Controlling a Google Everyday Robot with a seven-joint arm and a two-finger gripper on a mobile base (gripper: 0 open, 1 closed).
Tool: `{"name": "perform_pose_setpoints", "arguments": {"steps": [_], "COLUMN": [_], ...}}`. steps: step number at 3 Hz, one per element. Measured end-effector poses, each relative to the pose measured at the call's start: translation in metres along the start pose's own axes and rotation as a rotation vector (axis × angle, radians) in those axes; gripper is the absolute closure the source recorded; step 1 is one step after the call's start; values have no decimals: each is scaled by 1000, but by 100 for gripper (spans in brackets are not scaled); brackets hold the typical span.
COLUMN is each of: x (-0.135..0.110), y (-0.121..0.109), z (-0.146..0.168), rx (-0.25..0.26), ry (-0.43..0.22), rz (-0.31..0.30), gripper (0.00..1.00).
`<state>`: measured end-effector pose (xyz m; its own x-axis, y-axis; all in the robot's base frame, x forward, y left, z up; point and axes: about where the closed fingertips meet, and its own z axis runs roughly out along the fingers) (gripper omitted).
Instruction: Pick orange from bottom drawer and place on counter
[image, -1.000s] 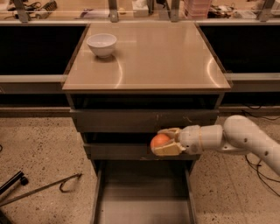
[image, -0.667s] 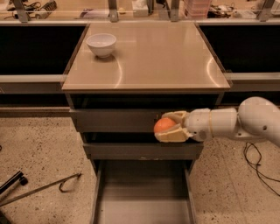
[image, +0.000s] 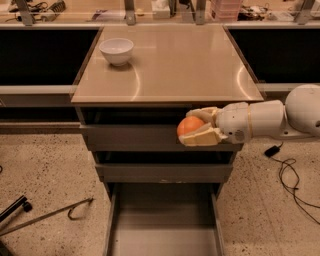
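Here, gripper (image: 186, 129) (pointing left) clasps orange (image: 190, 125) below counter (image: 170, 65).

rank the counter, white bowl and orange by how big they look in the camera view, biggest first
1. counter, by far the largest
2. white bowl, at its back left corner
3. orange, slightly smaller than the bowl; it seems nearer the camera, so the real gap may be wider. The gripper clasps it before the drawer fronts.
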<state>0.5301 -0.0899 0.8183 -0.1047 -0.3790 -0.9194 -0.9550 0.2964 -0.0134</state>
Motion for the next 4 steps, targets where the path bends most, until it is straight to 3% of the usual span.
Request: {"name": "perform_pose_setpoints", "arguments": {"steps": [1,2,3,4], "x": [-9,-30,-72,-125], "y": [-11,-42,-90,-122], "z": [2,5,-1,-25], "rx": [10,17,49,112], "ry": [-11,-38,-109,-160], "rz": [-32,-100,-180,-280], "gripper": [100,100,100,100]}}
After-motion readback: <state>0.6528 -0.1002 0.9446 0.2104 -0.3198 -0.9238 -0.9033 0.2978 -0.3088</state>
